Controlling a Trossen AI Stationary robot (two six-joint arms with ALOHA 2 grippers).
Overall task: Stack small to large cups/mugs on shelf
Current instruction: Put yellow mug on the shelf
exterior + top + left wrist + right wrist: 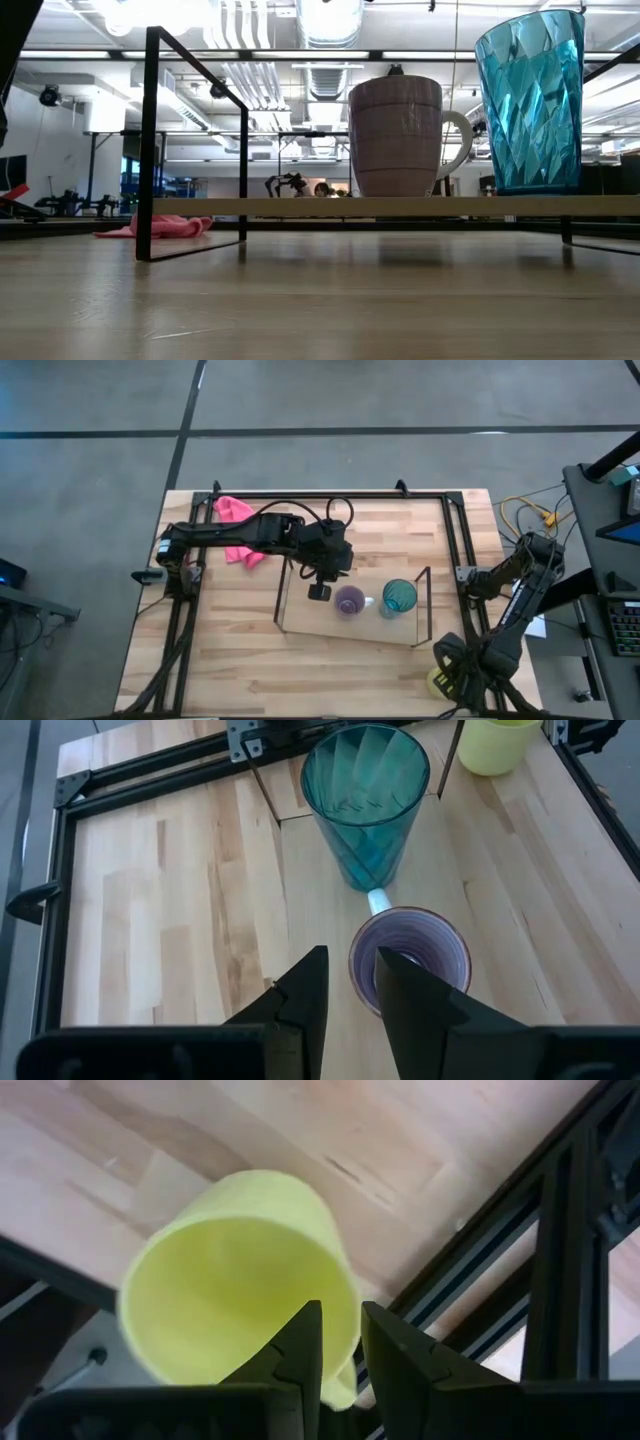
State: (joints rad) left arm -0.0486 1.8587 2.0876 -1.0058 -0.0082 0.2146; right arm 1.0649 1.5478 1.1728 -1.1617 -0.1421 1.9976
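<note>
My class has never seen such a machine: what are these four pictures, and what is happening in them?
It is a robot with two arms at a wooden table. One camera looks down from above, one sits at table height, one rides on each wrist. On the wooden shelf stand a purple mug and a teal tumbler; a pink cloth lies nearby. The left end effector is well above the purple mug's rim. The right end effector, at the table's edge, is above a yellow mug.
</note>
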